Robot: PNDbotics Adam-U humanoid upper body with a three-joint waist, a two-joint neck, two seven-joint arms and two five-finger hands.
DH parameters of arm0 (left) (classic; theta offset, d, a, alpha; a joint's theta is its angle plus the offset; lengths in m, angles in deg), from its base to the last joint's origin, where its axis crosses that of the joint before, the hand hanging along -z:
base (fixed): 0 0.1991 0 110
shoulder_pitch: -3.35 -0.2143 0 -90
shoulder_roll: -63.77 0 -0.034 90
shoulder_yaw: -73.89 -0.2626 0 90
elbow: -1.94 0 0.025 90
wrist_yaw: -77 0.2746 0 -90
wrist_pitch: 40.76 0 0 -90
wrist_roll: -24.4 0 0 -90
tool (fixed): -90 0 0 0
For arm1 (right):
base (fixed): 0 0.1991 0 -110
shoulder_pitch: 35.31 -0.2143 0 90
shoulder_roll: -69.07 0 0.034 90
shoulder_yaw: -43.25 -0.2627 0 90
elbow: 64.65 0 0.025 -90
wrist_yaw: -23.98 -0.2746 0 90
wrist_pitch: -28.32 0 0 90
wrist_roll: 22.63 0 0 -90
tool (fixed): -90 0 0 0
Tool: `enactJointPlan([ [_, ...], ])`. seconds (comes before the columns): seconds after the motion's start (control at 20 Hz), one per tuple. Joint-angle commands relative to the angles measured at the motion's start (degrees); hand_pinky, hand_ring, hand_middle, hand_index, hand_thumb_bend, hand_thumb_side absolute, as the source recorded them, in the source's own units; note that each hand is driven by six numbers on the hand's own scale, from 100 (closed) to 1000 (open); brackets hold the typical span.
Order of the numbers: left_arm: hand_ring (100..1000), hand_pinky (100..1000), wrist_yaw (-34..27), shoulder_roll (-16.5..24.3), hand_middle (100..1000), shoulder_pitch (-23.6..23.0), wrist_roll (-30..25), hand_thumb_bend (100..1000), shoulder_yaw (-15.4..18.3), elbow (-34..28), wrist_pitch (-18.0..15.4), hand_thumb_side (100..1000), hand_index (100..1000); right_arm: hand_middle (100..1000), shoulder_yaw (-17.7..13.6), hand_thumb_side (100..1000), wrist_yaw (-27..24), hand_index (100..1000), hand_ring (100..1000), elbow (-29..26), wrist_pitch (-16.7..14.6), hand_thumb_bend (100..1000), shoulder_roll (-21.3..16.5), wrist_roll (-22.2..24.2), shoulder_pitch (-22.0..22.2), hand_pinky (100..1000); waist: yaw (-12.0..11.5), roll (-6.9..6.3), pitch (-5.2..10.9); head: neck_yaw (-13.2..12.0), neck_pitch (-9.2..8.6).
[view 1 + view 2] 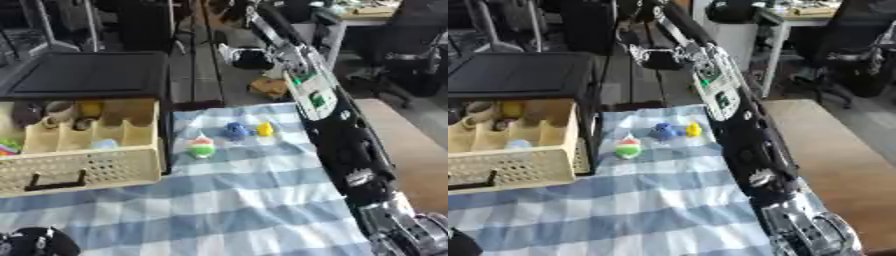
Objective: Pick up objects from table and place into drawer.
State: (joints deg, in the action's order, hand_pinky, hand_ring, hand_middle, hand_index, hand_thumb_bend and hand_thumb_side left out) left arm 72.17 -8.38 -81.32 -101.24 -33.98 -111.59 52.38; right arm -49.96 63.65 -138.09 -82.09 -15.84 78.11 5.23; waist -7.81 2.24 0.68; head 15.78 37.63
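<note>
Nowhere is any writing readable. Three toys, striped (201,147), blue (234,131) and yellow (264,129), lie near the open drawer (83,167); checked cloth (236,210) nearer is bare. Right arm (337,130) stretches away; neither hand's fingers can be told.

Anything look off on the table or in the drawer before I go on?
Nothing spilled or damaged. The drawer stands open with items in it; three small toys wait on the wrinkled checked cloth. Oddly, the right arm stretches far past the table, its hand unclear.
</note>
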Motion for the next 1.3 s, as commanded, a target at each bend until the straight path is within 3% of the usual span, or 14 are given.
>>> enactJointPlan([
  [0.05, 607, 531, -4.38, 0.24, 750, 1.14, 2.65, 148, -0.57, -0.59, 1.25, 1000, 757, 727, -0.50, 100, -0.55, 859, 713, -1.35, 0.19, 100, -1.08, 0.10, -1.05, 738, 0.18, -0.06, 0.33, -0.12, -0.10],
  [0.2, 602, 532, -7.05, -0.86, 744, 2.98, 4.97, 149, -0.92, 2.01, 0.47, 1000, 752, 725, -0.47, 100, -0.67, 859, 711, -1.41, 0.12, 100, -0.80, 0.19, -1.09, 736, 0.57, 0.14, 0.22, -0.28, -0.43],
  [0.4, 596, 532, -6.14, -1.39, 736, 5.39, 6.60, 122, -0.90, 6.29, -0.44, 1000, 748, 723, -0.51, 100, -0.71, 858, 709, -1.43, 0.06, 100, -0.61, 0.29, -0.97, 735, 1.04, 0.34, 0.10, -0.42, -0.91],
  [0.8, 600, 538, 3.19, 0.01, 729, 11.56, 5.90, 100, 0.02, 10.91, -0.54, 1000, 747, 718, -0.56, 100, -0.66, 856, 706, -1.53, 0.06, 100, -0.39, 0.49, -0.64, 733, 1.57, 0.33, 0.04, -0.73, -0.89],
  [1.3, 609, 548, 10.44, -1.88, 731, 17.89, 4.55, 100, -1.79, 17.13, -1.62, 1000, 750, 716, -0.39, 100, -0.56, 856, 705, -1.46, -0.32, 100, 0.06, 0.67, -0.58, 733, 2.29, 0.59, -0.13, -1.06, -1.02],
])
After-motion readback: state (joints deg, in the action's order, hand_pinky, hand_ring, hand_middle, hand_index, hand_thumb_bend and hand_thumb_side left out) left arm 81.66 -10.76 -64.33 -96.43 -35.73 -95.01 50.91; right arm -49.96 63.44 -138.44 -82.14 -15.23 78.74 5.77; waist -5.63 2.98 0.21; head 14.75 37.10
